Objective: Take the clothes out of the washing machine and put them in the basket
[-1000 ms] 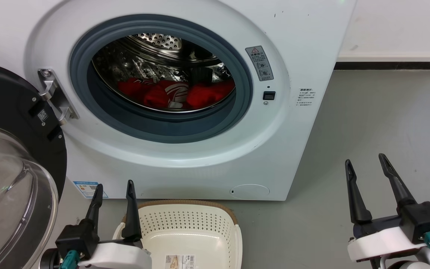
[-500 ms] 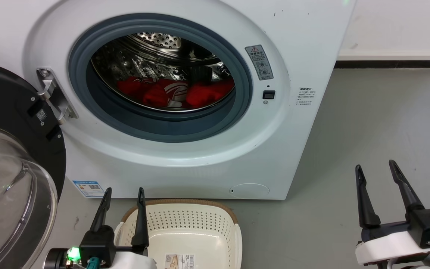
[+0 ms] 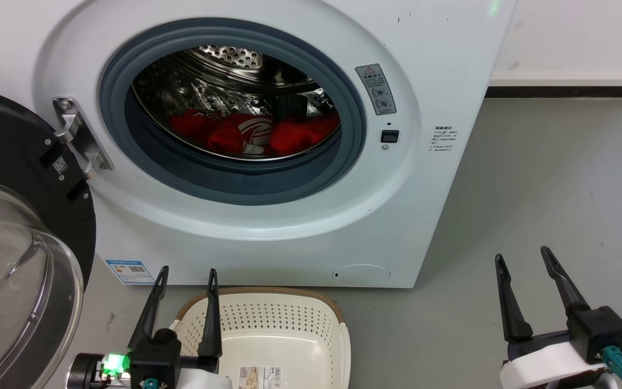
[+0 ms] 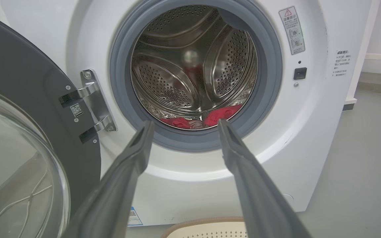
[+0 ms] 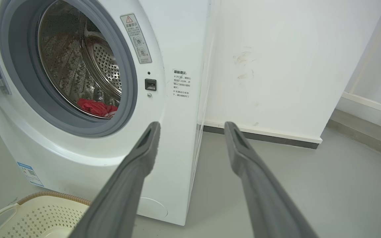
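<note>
The white washing machine [image 3: 440,65] stands with its porthole door [image 3: 14,243] swung open to the left. Red clothes [image 3: 251,134] lie at the bottom of the steel drum, also seen as clothes [image 4: 222,113] and clothes [image 5: 94,106] in the wrist views. The cream basket [image 3: 338,346] sits on the floor in front of the machine, with only a paper label inside. My left gripper [image 3: 188,276] is open, above the basket's left rim. My right gripper [image 3: 522,258] is open over the floor, right of the machine. Both are empty.
Grey floor [image 3: 559,178] stretches to the right of the machine up to a white wall with a dark skirting [image 3: 565,94]. The open door's glass bowl [image 4: 15,172] juts out at the left, close to my left arm.
My left gripper has shifted right in the head view. My right gripper has sunk lower and moved slightly left. The clothes, the basket and the door have not moved.
</note>
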